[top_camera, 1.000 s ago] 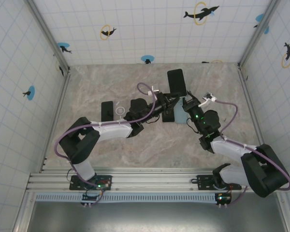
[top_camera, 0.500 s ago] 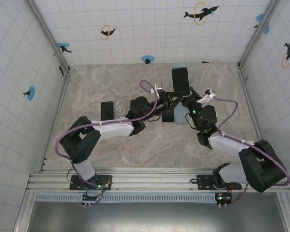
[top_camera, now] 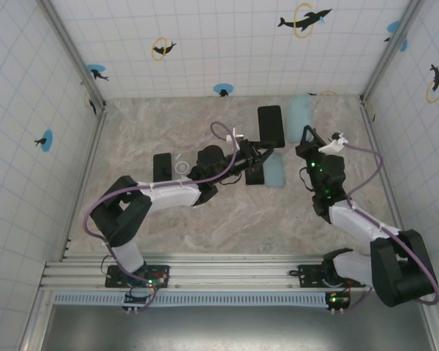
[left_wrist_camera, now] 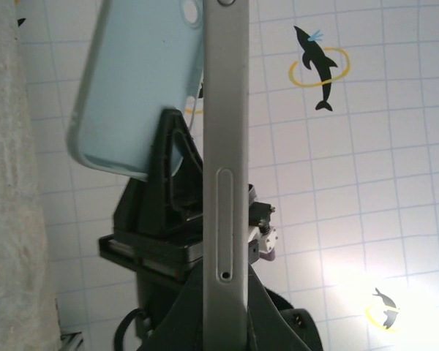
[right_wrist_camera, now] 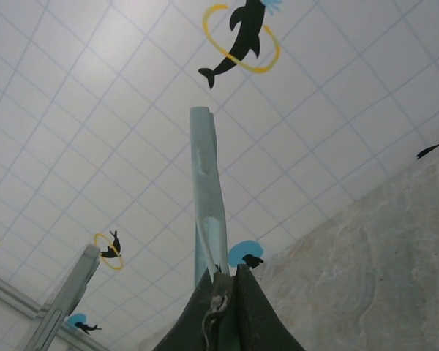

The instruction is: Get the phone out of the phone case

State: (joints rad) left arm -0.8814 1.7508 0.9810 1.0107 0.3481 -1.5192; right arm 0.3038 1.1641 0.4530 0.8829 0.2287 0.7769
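Pulled off phone (top_camera: 270, 126) — phone case (top_camera: 300, 117) in right pincer (right_wrist_camera: 221, 276).

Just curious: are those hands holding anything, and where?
Left hand grips the phone by its near end; right hand grips the blue case by its near end.

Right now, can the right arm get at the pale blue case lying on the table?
Probably not yet: the right gripper is shut on another case; the table case lies uncovered.

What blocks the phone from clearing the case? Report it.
Nothing visible. The left gripper holds the phone, the right gripper holds the case, and the two are already apart.
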